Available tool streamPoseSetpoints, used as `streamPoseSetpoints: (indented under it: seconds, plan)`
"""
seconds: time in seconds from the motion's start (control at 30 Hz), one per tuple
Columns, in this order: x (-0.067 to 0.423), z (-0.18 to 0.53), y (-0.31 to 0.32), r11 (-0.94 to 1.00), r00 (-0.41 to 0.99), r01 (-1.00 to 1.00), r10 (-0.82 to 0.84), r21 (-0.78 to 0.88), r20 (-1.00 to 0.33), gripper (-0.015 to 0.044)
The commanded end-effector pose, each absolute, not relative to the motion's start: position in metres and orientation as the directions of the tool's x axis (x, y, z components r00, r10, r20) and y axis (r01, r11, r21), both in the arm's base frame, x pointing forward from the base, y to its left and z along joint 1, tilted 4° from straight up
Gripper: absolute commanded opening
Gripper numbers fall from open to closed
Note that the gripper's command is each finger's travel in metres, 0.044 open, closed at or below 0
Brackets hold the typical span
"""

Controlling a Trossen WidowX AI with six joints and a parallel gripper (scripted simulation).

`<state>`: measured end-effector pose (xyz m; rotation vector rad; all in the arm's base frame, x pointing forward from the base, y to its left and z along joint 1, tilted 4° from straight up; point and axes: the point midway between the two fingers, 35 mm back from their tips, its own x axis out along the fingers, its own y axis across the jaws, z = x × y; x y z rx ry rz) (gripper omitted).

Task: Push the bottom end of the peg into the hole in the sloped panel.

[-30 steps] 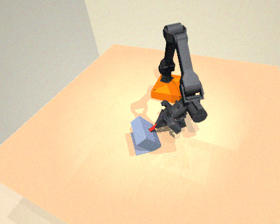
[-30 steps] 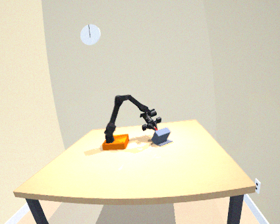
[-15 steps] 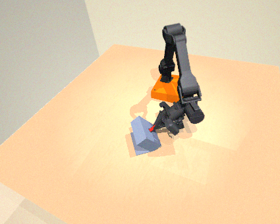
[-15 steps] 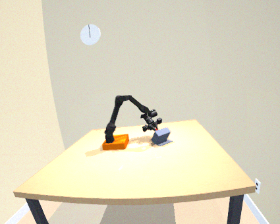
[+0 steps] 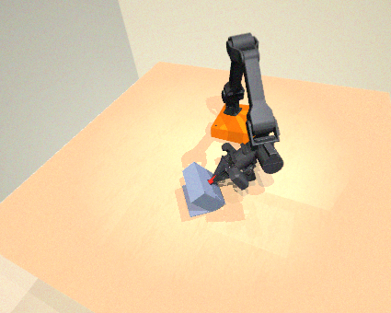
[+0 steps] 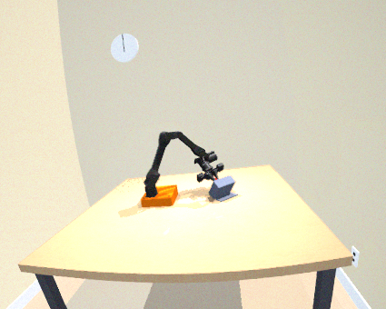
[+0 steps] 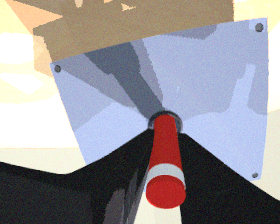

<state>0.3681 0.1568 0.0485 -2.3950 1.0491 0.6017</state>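
Note:
A round red peg with a white band near its near end sits between my fingers. My gripper is shut on the peg. The peg's far end is inside the round hole in the face of the blue-grey sloped panel. The peg points straight at the panel face. How deep it sits in the hole is hidden. In the top view only a short red tip shows between the fingers and the panel.
The orange robot base stands behind the panel on the tan table. The panel has small screws at its corners. A wall clock hangs behind.

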Motion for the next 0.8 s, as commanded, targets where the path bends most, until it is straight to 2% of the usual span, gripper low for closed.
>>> streamPoseSetpoints:
  seconds: [0.0,0.13,0.67,0.7,0.77]
  plan:
    - [0.3681,0.0486,0.1569,-0.606,0.615,-0.761,-0.563,-0.229,-0.553,0.0000]
    - [0.3681,0.0486,0.1569,-0.606,0.615,-0.761,-0.563,-0.229,-0.553,0.0000]
    - [0.3666,0.0499,0.1588,-0.606,0.614,-0.761,-0.562,-0.229,-0.554,0.0420]
    - [0.3658,0.0505,0.1597,-0.607,0.614,-0.762,-0.562,-0.229,-0.554,0.0440]
    - [0.3640,0.0520,0.1619,-0.607,0.614,-0.762,-0.562,-0.228,-0.555,0.0440]
